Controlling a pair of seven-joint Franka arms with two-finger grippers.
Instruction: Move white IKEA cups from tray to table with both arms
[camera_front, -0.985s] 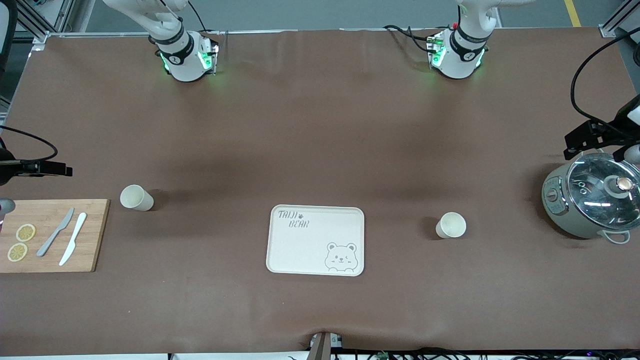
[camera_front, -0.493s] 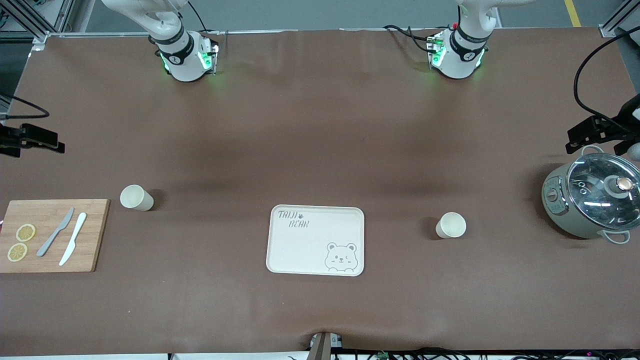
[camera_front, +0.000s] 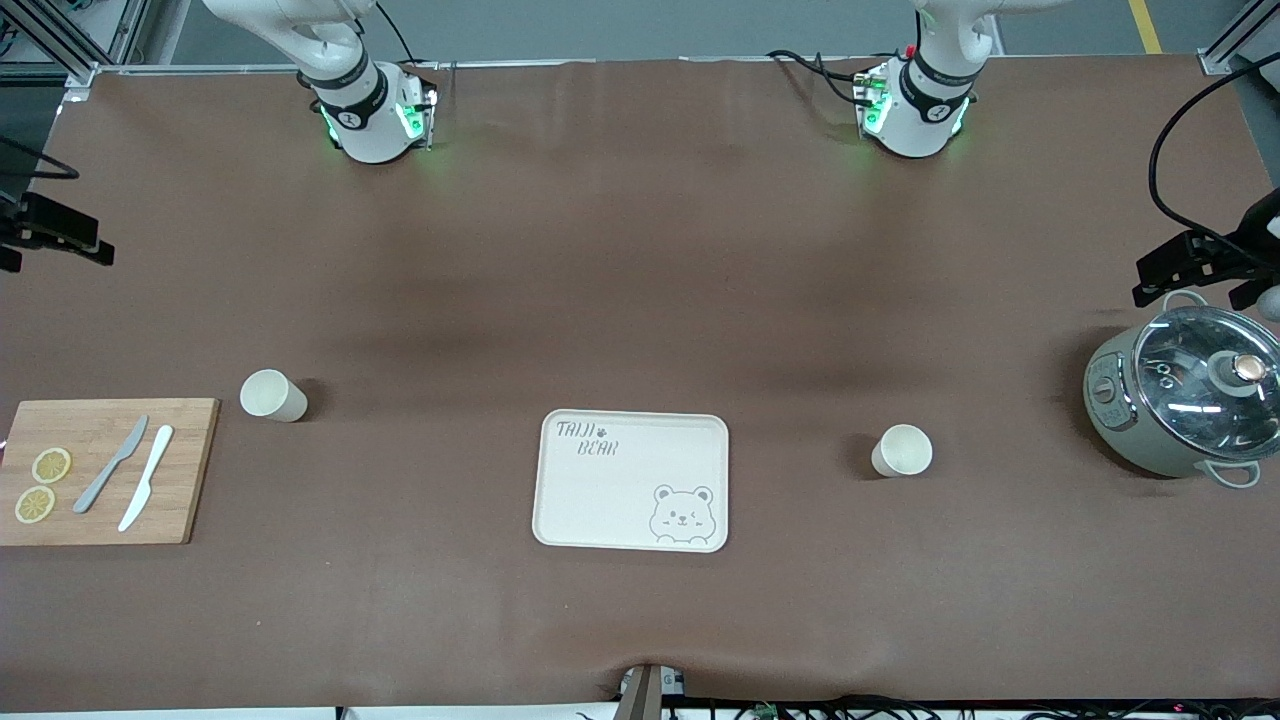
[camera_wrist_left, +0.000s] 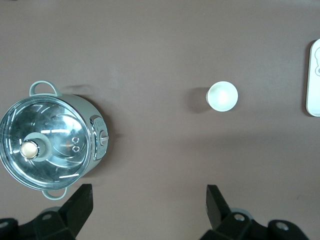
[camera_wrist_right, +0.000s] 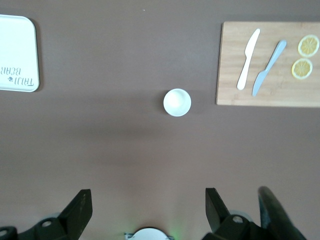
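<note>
Two white cups stand upright on the brown table. One cup (camera_front: 272, 394) is beside the cutting board, toward the right arm's end; it also shows in the right wrist view (camera_wrist_right: 177, 102). The other cup (camera_front: 902, 450) stands between the tray and the pot; it also shows in the left wrist view (camera_wrist_left: 222, 96). My right gripper (camera_wrist_right: 148, 207) is open and empty, high at the table's edge (camera_front: 70, 240). My left gripper (camera_wrist_left: 148, 205) (camera_front: 1185, 270) is open and empty, high beside the pot. Neither gripper touches a cup.
A cream bear-print tray (camera_front: 631, 480) lies mid-table between the cups. A grey-green pot with a glass lid (camera_front: 1180, 400) stands at the left arm's end. A wooden cutting board (camera_front: 100, 470) with two knives and lemon slices lies at the right arm's end.
My right gripper has moved away from the cutting board toward the robots' side of the table. My left gripper has shifted slightly the same way, off the pot. The cups have not moved.
</note>
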